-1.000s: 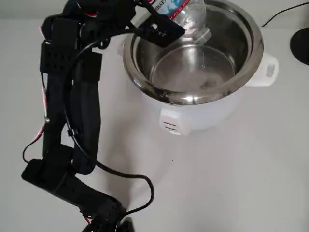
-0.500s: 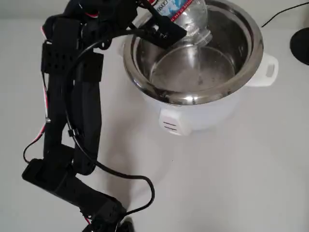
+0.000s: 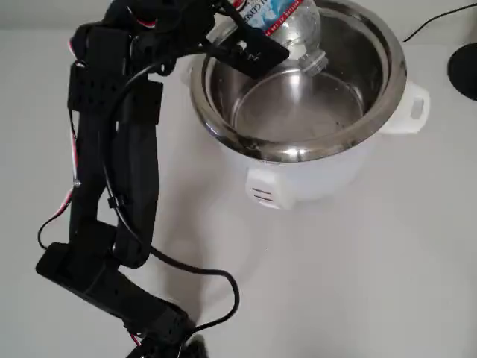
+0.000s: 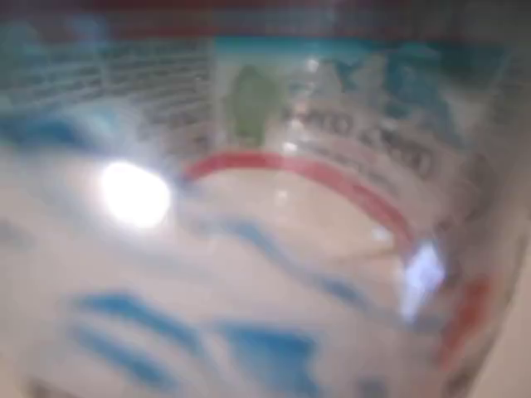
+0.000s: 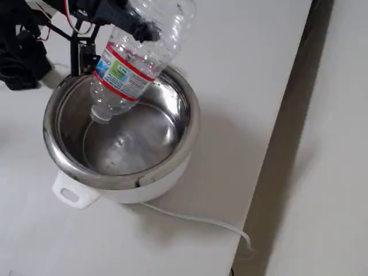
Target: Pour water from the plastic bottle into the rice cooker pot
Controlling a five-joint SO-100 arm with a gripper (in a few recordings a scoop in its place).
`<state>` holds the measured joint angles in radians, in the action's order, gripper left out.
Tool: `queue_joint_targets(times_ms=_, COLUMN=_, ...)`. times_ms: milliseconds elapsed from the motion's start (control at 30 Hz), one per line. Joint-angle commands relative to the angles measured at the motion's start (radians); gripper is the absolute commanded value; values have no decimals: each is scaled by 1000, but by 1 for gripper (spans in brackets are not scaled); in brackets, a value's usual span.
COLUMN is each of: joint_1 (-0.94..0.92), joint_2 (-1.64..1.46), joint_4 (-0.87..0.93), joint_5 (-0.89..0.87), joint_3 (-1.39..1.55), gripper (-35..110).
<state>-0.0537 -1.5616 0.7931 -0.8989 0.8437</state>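
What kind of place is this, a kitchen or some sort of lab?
Probably a test bench, not a kitchen: a rice cooker sits on a bare white table, with a black robot arm tipping a plastic bottle over it.

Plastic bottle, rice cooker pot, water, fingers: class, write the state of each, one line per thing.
plastic bottle: uncapped, tilted mouth-down over the pot, held.
rice cooker pot: lid off, seated in the white cooker body.
water: a shallow layer seems to lie in the pot; no stream discernible.
fingers: shut on the bottle.
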Motion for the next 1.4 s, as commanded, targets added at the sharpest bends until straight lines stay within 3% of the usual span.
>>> queue_joint_targets(times_ms=0, joint_1=-14, joint_2=-2, joint_4=17, joint_5=57, joint_3=-71, gripper=12)
queue_joint_targets(times_ms=233, joint_1=11, joint_2=17, joint_4=9, joint_5=285, joint_3=-75, gripper=12)
queue_joint_targets(times_ms=400, joint_1=78, joint_2=2, joint_4=-2, joint_5=583, joint_3=-72, gripper=12)
queue_joint_targets(times_ms=600, joint_1=265, joint_2=-21, joint_4=17, joint_5=963, joint_3=-69, gripper=12)
queue_joint_targets(times_ms=933, joint_1=589, joint_2=40, joint_4=95, joint_5=1338, joint_3=-9, gripper=12)
queue_joint_targets(times_ms=1167, joint_1=693, joint_2=-66, joint_4=-166, joint_5=1514, joint_3=436, gripper=12)
queue_joint_targets(times_ms=1367, joint_1=666, joint_2=-117, joint_4=-463, joint_5=1634, joint_3=776, gripper=12)
